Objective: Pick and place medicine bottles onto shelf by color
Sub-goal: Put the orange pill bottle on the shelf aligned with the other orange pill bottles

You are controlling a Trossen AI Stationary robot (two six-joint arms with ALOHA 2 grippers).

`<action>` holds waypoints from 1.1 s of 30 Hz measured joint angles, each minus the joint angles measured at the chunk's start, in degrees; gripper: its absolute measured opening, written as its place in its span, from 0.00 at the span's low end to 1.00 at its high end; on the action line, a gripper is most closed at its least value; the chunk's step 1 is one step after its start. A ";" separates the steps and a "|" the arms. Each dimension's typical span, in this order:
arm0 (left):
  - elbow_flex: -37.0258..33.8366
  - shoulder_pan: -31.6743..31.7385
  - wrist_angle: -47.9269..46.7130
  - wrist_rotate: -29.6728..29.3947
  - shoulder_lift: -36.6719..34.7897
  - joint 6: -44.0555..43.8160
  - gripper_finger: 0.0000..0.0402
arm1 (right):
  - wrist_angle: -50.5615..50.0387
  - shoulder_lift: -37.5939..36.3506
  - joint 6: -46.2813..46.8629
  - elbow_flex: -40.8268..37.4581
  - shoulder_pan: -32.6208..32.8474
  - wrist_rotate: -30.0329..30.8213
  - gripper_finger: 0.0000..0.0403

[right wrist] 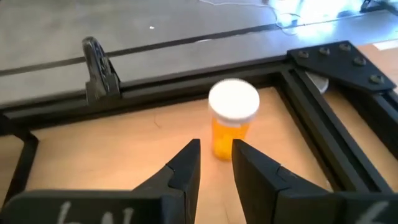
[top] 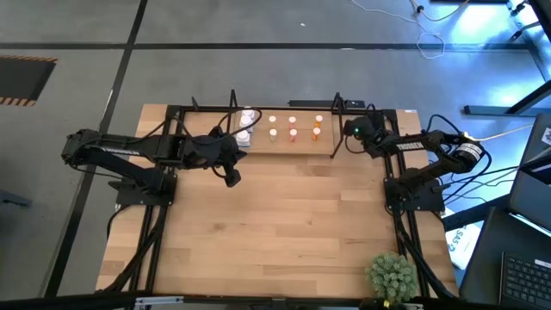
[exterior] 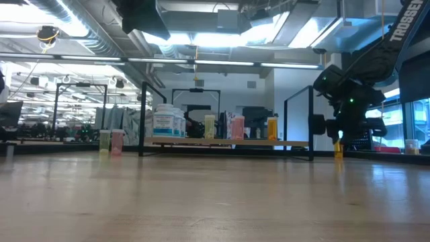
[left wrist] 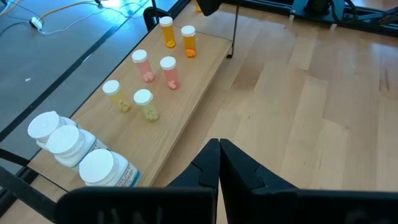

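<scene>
Right tool (right wrist: pixel 216 163): at the far right corner of the surface (top: pixel 284 224), just right of the shelf, fingers partly parted and pointed at an orange bottle (right wrist: pixel 232 118) with a white cap. That bottle stands upright on the bare wood inside the black frame corner, just beyond the fingertips; no grip on it is visible, so it counts as not yet picked.

Left tool (left wrist: pixel 219 163): clenched, empty, hovering over the surface just near of the shelf's left end.

Shelf (top: pixel 303 140): low rack with black end frames along the far edge. Contents, left to right:
- three chunky white bottles (left wrist: pixel 74 149), clustered at the left end;
- two cream bottles (left wrist: pixel 130 99);
- two pink bottles (left wrist: pixel 157 68);
- two orange bottles (left wrist: pixel 178 36) at the right end.
Each colour stands in its own pair, one bottle behind the other.

Off the shelf: in the low view, a yellowish bottle (exterior: pixel 104 140) and a pink one (exterior: pixel 117 141) stand together on the surface, left of the rack.

Status, as judged: sorting well advanced; nine bottles placed, at least three left to shelve, the orange one apparently next.
</scene>
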 joint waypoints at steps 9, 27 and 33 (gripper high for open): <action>0.00 0.02 0.00 0.00 0.00 0.00 0.00 | -6.37 -0.37 2.39 0.00 1.25 -1.22 0.23; 0.00 0.02 0.00 0.00 0.02 -0.02 0.00 | -22.85 -22.80 -4.76 1.25 4.67 -8.86 0.02; 0.00 0.02 0.00 -0.02 0.00 0.00 0.00 | -27.01 -26.01 -6.39 5.82 2.14 -8.68 0.01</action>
